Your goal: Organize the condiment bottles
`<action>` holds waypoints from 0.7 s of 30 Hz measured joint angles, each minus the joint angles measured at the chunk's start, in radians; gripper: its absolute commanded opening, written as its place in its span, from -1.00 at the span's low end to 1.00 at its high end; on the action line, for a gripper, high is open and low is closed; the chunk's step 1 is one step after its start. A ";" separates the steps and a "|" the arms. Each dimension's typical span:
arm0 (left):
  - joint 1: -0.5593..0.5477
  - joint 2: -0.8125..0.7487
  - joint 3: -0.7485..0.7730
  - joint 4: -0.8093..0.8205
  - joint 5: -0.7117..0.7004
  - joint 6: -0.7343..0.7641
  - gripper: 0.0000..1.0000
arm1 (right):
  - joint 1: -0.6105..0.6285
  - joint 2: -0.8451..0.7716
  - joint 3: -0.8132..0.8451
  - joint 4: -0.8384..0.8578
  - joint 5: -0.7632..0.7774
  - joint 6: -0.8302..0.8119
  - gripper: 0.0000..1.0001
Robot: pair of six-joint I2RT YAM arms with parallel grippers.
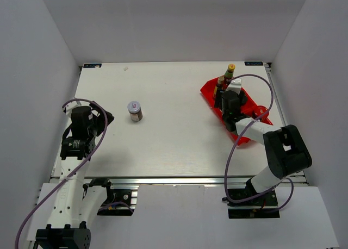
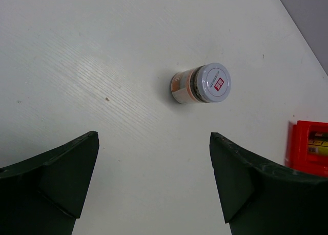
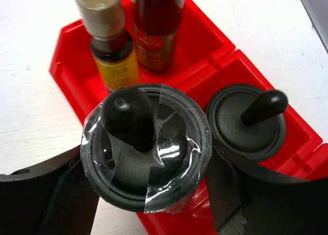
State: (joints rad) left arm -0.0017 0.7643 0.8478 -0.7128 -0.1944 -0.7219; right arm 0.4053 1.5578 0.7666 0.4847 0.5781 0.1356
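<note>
Bright, even overhead light; shadows soft and short. Top view sharp. Glare streaks on shaker (image 3: 146,142) inside right claw (image 3: 146,163). Its fingers (image 3: 41,194) dark and soft-focus, same for left claw (image 2: 154,142). Jar (image 2: 202,84) ahead of left claw crisp.

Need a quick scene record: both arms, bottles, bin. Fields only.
left gripper: open, empty, facing white-lidded jar upright on white table
right gripper: shut on tape-wrapped black-capped shaker at red plastic bin
beside it in bin: second black-capped shaker
far compartment: slim yellow-labelled sauce bottle; slim red-labelled sauce bottle
</note>
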 measured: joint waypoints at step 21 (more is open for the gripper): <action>0.000 0.008 0.000 0.018 0.003 0.000 0.96 | -0.076 0.057 -0.037 0.066 -0.027 0.069 -0.13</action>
State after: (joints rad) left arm -0.0017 0.7727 0.8478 -0.6949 -0.1917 -0.7216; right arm 0.3290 1.6150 0.7292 0.5503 0.5514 0.2043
